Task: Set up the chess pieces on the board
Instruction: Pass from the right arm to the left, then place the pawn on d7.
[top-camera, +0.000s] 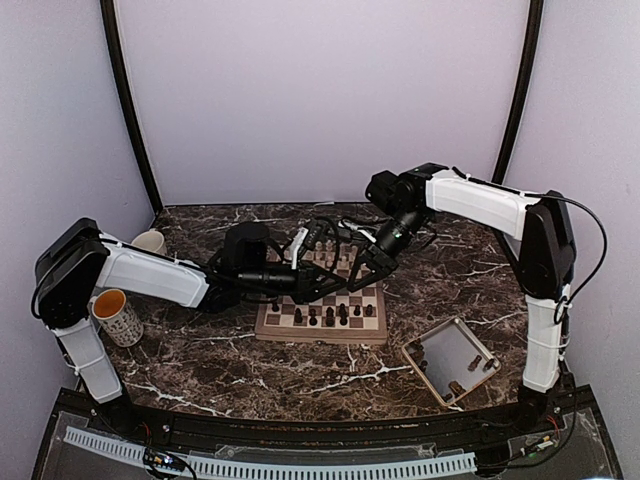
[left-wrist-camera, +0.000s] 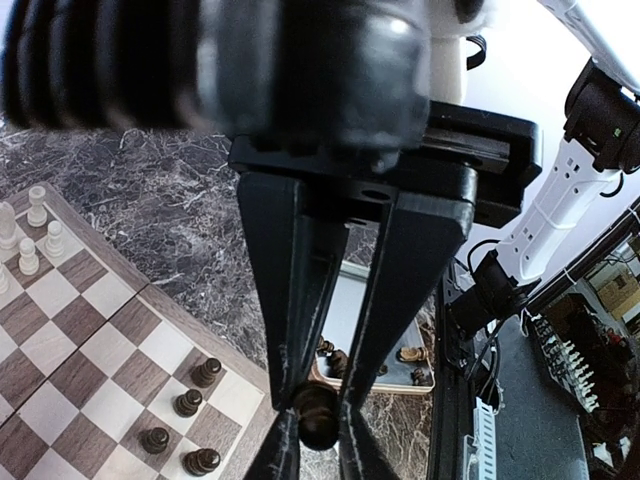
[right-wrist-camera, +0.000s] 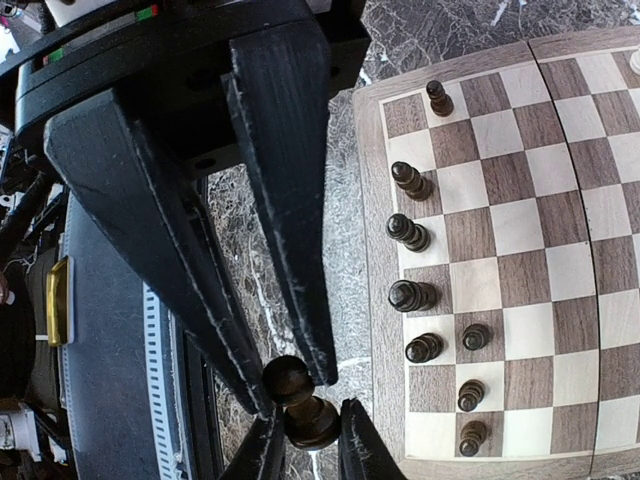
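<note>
My left gripper (top-camera: 325, 278) and right gripper (top-camera: 352, 268) meet tip to tip over the board (top-camera: 320, 338). Both are shut on one dark brown pawn (left-wrist-camera: 318, 420). In the right wrist view my left gripper pinches the pawn's (right-wrist-camera: 305, 415) head, and the right fingertips clamp its base. In the left wrist view my left gripper (left-wrist-camera: 320, 400) grips it off the board's near rim (left-wrist-camera: 215, 355). Several dark chessmen (right-wrist-camera: 410, 295) stand along the board's near rows (right-wrist-camera: 370, 300); cream ones (left-wrist-camera: 35, 235) stand on the far side.
A shallow beige tray (top-camera: 415, 365) with a few loose pieces (left-wrist-camera: 410, 353) lies right of the board. A patterned mug (top-camera: 120, 315) and a white cup (top-camera: 150, 240) stand at the left. The right arm's upright link (top-camera: 545, 300) rises at the right edge.
</note>
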